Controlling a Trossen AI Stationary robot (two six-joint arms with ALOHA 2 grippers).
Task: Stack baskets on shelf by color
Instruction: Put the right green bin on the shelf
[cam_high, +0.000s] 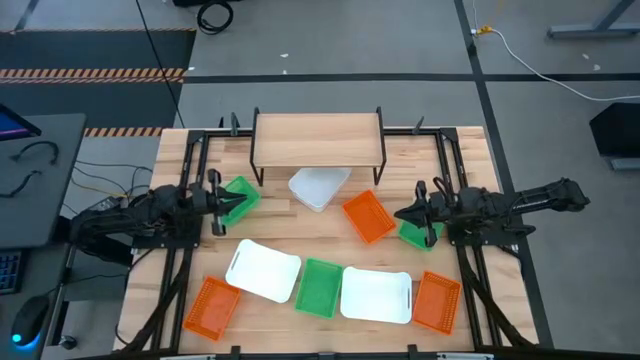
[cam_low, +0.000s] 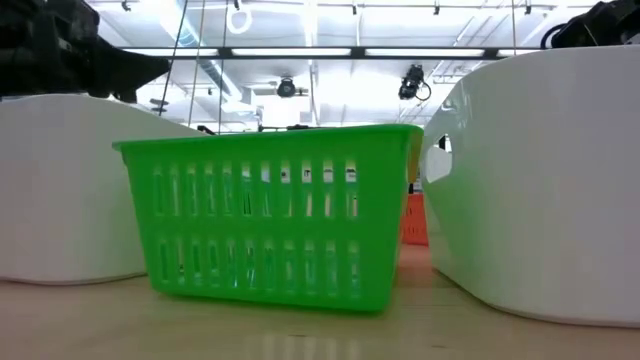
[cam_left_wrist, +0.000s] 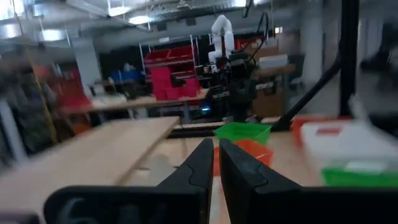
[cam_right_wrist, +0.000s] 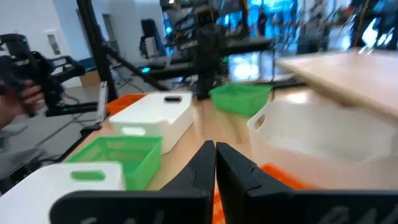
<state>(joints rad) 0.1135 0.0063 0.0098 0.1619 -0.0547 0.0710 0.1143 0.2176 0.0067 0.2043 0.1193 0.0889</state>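
Observation:
The shelf (cam_high: 318, 135) stands at the table's far middle, and a white basket (cam_high: 320, 187) lies half under its near edge. Spread over the table are two more white baskets (cam_high: 263, 270) (cam_high: 376, 294), three green ones (cam_high: 240, 198) (cam_high: 320, 287) (cam_high: 416, 236) and three orange ones (cam_high: 367, 216) (cam_high: 213, 304) (cam_high: 437, 301), each resting on its bottom. My left gripper (cam_high: 218, 203) hovers shut at the left, level, above the edge of the left green basket. Over at the right, my right gripper (cam_high: 405, 214) is shut and level, between an orange basket and a green one. Neither holds anything.
Black frame rails (cam_high: 190, 170) run along both sides of the table, beside the arms. The near row of baskets fills the table's front strip. In the low view a green basket (cam_low: 270, 215) stands between two white walls (cam_low: 540, 180). Bare wood lies at the table's middle.

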